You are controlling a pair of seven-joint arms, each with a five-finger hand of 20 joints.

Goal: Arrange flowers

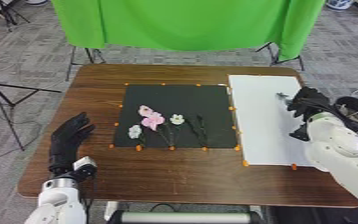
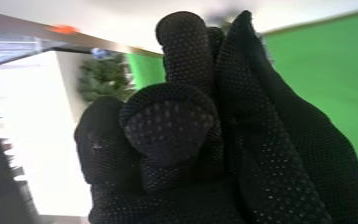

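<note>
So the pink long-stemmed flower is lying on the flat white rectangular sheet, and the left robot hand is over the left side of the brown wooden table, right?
Not quite: the head view shows the pink flower lying on the flat black rectangular sheet. The left robot hand is indeed over the left side of the brown wooden table.

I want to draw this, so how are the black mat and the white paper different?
The mat is black and wider than it is deep, while the paper is white and longer than it is wide. Several flowers lie on the mat, while the paper has the robot's right hand over its right edge. Both lie flat on the table, with orange bits along their edges.
</note>
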